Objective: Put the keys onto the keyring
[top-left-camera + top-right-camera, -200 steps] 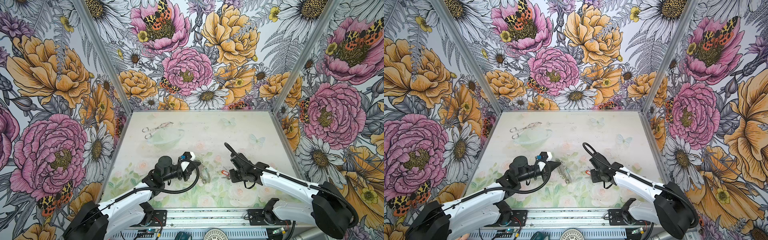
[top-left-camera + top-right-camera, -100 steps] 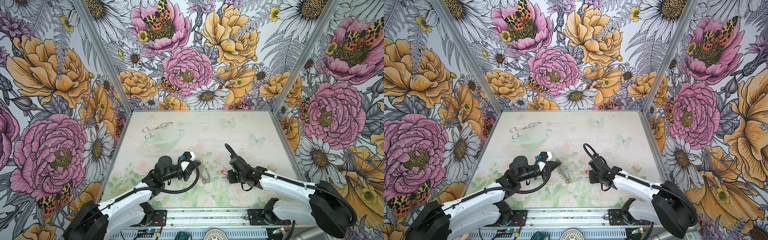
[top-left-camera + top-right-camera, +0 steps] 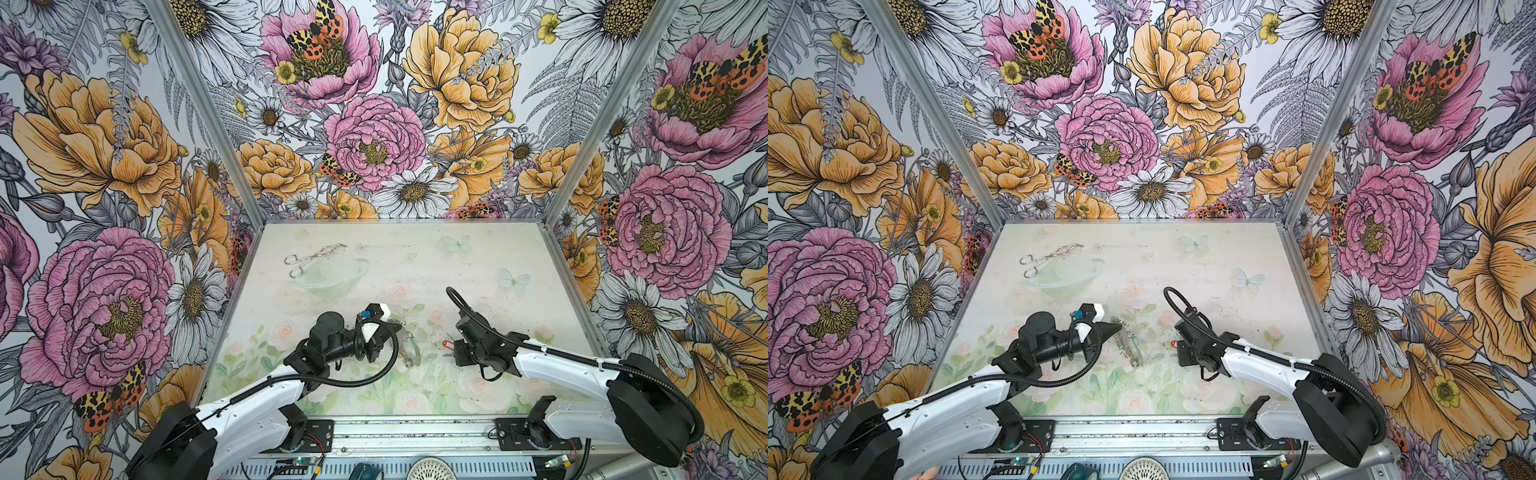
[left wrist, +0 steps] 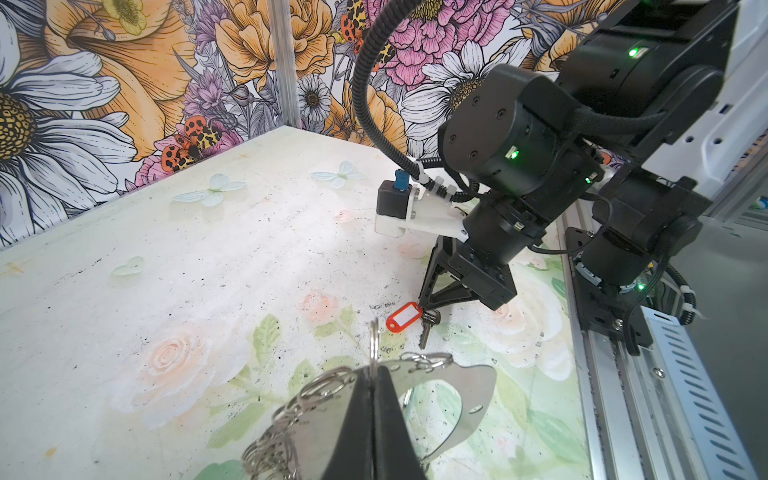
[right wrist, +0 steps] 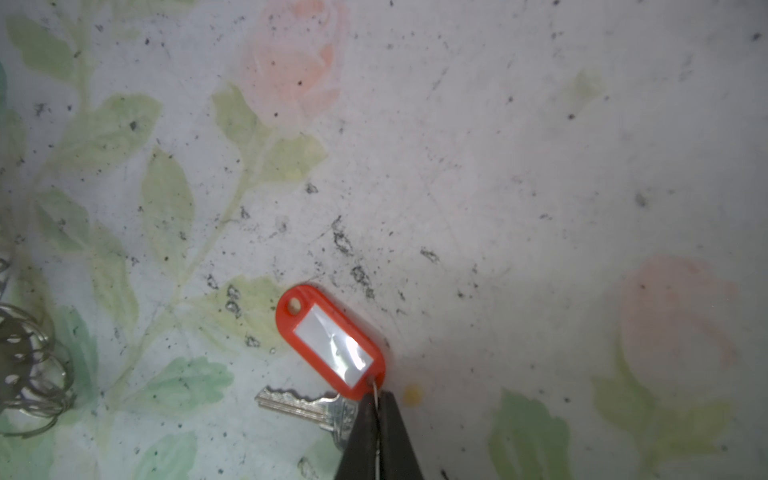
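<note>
The keys (image 5: 299, 405) lie on the table with their red tag (image 5: 330, 340), also seen as a red spot in both top views (image 3: 448, 344) (image 3: 1173, 344). My right gripper (image 5: 376, 397) is shut on the thin wire ring that joins the tag and the keys. In the left wrist view its tips (image 4: 424, 305) touch down beside the tag. The keyring (image 4: 469, 399), a flat grey hoop fringed with small silver rings, is tilted up off the table left of the keys (image 3: 409, 347) (image 3: 1129, 343). My left gripper (image 4: 375, 374) is shut on one of its small rings.
Silver scissor-shaped tongs (image 3: 313, 258) sit at the back left. Flowered walls close in the table on three sides. A metal rail (image 3: 415, 432) runs along the front edge.
My right gripper has closed on the wire ring of the keys and edged slightly left. The left arm and the keyring have not moved.
</note>
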